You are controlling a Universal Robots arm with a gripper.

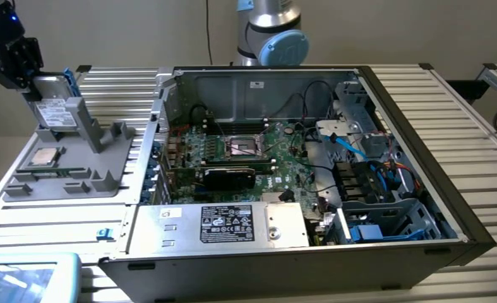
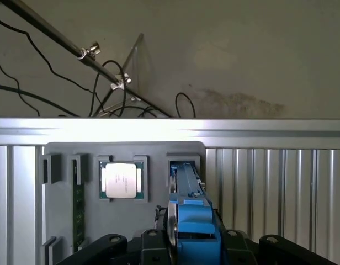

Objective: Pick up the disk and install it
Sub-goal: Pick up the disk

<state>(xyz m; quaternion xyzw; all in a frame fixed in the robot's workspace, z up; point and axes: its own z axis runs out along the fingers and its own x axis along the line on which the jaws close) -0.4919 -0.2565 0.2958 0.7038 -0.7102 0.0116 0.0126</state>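
The task was at its first step. In the upper left of the exterior view the end effector (image 1: 28,85) was clamped on the top of the disk (image 1: 56,112), with its jaws against either side of the blue carrier, as the wrist view showed. The disk stood upright at its slot at the upper end of the grey tray (image 1: 71,180), above the chip (image 1: 44,158). Whether it was clear of the slot could not be told. Nothing of the install was done: the open case (image 1: 257,79) sat mid-frame on the worktop (image 1: 450,95), well apart from the disk.
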